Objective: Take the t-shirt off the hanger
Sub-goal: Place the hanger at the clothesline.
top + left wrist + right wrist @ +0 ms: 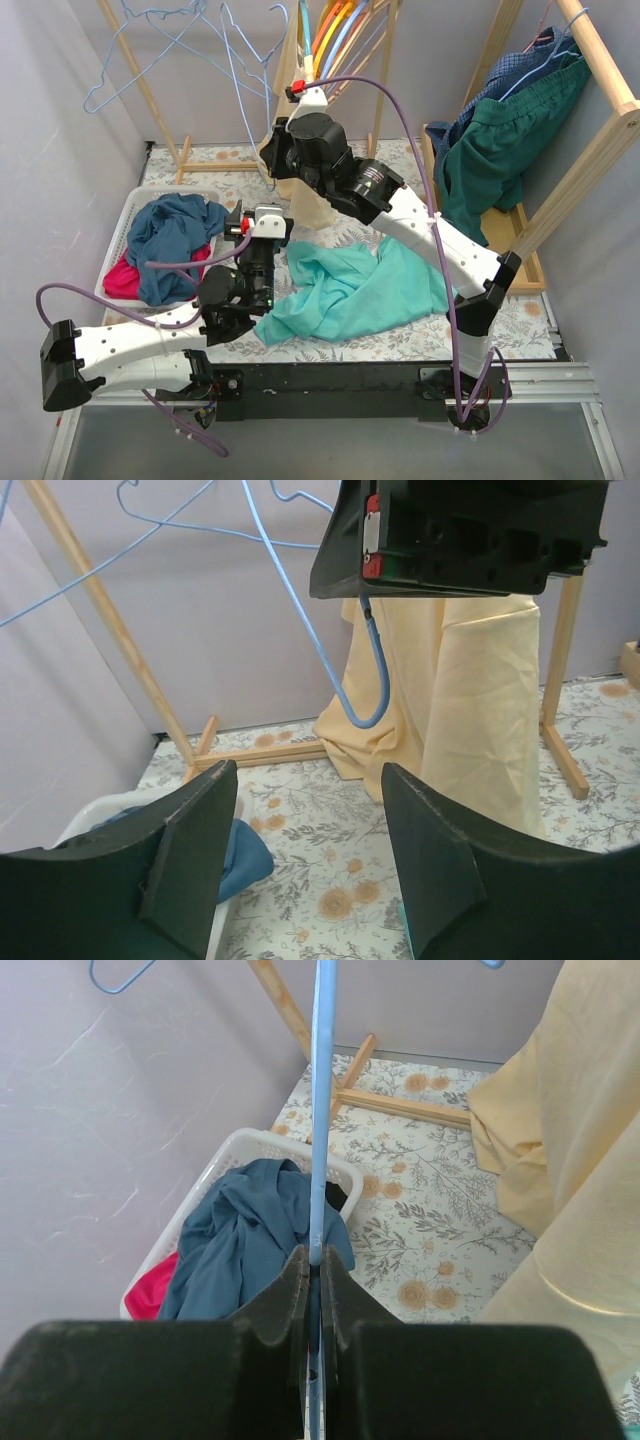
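Light is bright, even and diffuse, falling from above, with no glare on the pale walls (60, 150). The top view is sharp throughout, and the teal cloth (350, 290) throws only a soft, narrow shadow on the bench (520, 318). In the left wrist view the left end effector (308, 775) is near-black and slightly soft against a clear background. In the right wrist view the right end effector (315, 1265) blurs close to the lens, while the hanger (318, 1110) is crisp higher up.

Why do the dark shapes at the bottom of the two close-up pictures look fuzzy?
Left wrist view: the open left gripper sits too near the lens to focus; the yellow cloth is sharp. Right wrist view: same for the right gripper, shut on the blue hanger.
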Robot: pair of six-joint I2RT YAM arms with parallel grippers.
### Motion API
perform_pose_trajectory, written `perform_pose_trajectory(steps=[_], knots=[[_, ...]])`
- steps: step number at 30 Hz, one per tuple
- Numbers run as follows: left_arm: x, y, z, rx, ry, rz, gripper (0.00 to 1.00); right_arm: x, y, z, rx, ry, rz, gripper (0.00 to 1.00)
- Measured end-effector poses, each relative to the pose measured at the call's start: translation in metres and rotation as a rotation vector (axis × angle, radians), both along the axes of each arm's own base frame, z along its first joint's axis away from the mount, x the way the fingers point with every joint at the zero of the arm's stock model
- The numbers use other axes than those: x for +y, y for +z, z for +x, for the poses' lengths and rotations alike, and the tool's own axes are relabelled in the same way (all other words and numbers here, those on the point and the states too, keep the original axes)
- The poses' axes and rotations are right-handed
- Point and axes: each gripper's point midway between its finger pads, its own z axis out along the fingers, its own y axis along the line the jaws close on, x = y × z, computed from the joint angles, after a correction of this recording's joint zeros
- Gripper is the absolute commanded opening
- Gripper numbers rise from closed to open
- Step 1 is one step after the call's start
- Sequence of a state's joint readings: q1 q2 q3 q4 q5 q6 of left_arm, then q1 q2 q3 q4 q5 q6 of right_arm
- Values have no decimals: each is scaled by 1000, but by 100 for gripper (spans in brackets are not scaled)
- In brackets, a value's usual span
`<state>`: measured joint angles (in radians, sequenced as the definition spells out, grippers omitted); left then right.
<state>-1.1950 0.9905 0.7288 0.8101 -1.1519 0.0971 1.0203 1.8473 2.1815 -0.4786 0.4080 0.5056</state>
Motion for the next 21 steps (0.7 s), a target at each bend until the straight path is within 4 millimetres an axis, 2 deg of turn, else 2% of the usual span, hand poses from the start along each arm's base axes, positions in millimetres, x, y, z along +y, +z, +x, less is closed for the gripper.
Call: perform_pose_trajectory(steps=[7,11,12,20,21], knots=[[-4,0,16,62,-17,-33,34,0,1,-5,9,17,0,1],[-6,-3,21,89,-36,-42,10,-2,-4,-6,18,18,-16,1],[-7,-5,22,96,-42,-40,0,-2,-5,-6,21,17,-19,1],[-12,-9,23,127,-92,-33,0,-3,-5,-6,24,17,-22,1],[-12,-9,22,129,-97,-35,4,-2,-4,-6,24,16,-20,1]])
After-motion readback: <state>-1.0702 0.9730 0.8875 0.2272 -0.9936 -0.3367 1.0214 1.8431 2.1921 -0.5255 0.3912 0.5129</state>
